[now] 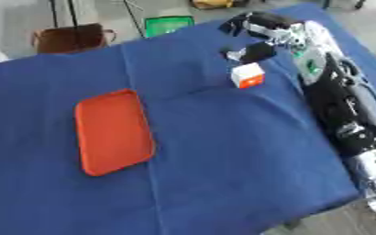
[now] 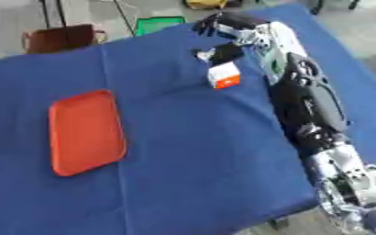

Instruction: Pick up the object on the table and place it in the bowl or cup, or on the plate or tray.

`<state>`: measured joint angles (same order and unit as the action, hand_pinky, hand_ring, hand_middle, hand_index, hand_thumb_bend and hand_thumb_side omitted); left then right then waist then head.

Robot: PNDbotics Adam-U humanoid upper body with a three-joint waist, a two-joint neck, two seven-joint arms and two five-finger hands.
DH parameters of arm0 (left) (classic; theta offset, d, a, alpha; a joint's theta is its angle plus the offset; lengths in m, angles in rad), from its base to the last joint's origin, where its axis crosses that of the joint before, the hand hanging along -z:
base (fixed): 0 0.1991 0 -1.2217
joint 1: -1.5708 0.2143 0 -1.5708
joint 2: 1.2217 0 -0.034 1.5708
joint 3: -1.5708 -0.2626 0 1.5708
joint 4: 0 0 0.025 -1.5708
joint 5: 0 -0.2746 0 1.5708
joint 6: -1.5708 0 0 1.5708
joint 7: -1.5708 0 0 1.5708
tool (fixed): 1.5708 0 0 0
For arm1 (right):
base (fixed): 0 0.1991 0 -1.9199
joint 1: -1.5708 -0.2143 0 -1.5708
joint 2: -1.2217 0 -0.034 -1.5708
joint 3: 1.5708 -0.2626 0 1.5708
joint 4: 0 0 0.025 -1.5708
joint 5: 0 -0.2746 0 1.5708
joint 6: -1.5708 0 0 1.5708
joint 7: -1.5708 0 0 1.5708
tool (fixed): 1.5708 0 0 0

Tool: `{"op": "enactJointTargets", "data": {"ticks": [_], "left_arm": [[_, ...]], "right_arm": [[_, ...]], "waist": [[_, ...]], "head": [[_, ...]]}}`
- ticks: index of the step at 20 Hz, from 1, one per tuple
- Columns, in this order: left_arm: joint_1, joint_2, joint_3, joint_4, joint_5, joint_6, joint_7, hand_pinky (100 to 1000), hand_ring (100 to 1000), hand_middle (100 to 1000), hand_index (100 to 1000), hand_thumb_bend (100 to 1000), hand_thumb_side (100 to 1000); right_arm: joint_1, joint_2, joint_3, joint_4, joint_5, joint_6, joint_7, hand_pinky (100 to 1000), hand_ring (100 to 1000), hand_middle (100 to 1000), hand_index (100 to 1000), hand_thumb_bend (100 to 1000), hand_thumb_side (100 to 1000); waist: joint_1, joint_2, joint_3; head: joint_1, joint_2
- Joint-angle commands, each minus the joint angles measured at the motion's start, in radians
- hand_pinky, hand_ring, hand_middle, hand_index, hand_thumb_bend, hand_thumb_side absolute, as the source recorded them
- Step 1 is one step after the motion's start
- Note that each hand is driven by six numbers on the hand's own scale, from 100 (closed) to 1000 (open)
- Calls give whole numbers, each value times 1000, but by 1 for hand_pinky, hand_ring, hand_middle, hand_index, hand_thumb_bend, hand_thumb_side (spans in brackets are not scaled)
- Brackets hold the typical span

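A small white and orange box is at the far right of the blue-covered table. My right hand hangs just beyond and above it, its lower part right at the box's top edge. Whether it touches or holds the box is blurred. The right arm runs in from the lower right along the table's right side. An orange tray lies flat and bare on the left half of the table, well apart from the box. My left hand shows in no view.
Beyond the table's far edge, a brown bag and a green item are on the floor. Open blue cloth lies between the tray and the box. The table's right edge runs close under my arm.
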<state>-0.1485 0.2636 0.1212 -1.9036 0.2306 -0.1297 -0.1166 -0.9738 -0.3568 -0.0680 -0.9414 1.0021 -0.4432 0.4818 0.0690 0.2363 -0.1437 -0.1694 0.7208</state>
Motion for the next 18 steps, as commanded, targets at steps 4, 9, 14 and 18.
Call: {"op": "enactJointTargets", "data": {"ticks": [4, 9, 14, 18], "left_arm": [[-4, 22, 9, -8, -1, -1, -1, 652, 848, 768, 844, 317, 1000], [-4, 21, 10, -8, -1, -1, 0, 651, 849, 768, 843, 317, 1000], [-5, 25, 14, -7, -1, -2, 8, 650, 850, 770, 846, 314, 1000], [-7, 28, 17, -8, -2, -3, 14, 650, 852, 771, 844, 313, 1000]], "right_arm": [[-32, 0, -14, -21, 20, 14, -13, 901, 798, 801, 924, 232, 612], [-28, -9, -23, -27, 33, 26, -33, 891, 789, 793, 924, 220, 575], [-16, -22, -27, -19, 41, 32, -49, 887, 785, 790, 925, 221, 566], [-10, -43, -25, 4, 36, 32, -50, 890, 791, 791, 925, 241, 555]], "waist": [[-6, -20, 0], [-5, -17, -2], [-2, -17, -2], [-4, -16, 0]], "head": [[11, -22], [24, -29], [35, -34], [60, -52]]}}
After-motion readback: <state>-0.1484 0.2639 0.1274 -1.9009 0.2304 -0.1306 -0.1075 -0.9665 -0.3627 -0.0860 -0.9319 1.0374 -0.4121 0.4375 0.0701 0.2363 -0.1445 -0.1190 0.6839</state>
